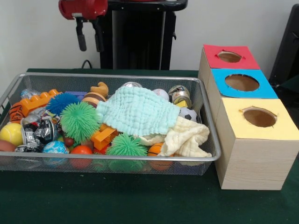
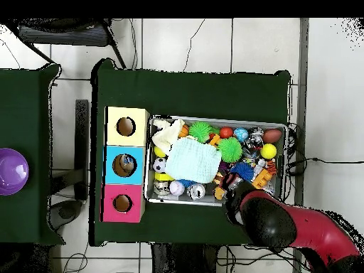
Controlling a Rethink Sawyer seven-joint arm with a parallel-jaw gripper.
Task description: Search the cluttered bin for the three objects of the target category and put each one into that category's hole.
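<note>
The wire-mesh bin [image 1: 117,75] sits on the green table, full of toys; it also shows in the overhead view [image 2: 213,119]. A mint cloth [image 1: 138,110] and a cream cloth [image 1: 188,138] cover its middle and right. Around them lie two green spiky balls [image 1: 79,120], a blue spiky ball [image 1: 61,102], orange bricks [image 1: 39,100], a yellow ball [image 1: 10,133], a soccer ball [image 1: 188,113] and cans [image 1: 180,95]. My gripper [image 1: 89,36] hangs open and empty, high above the bin's far left part. Three wooden boxes stand to the right: red hole [image 1: 229,56], blue hole [image 1: 242,82], yellow hole [image 1: 259,117].
In the overhead view my red arm [image 2: 298,231] reaches over the bin's lower right corner. The boxes [image 2: 125,165] line the bin's left side there. A purple bowl [image 2: 11,170] sits on a separate table at the far left.
</note>
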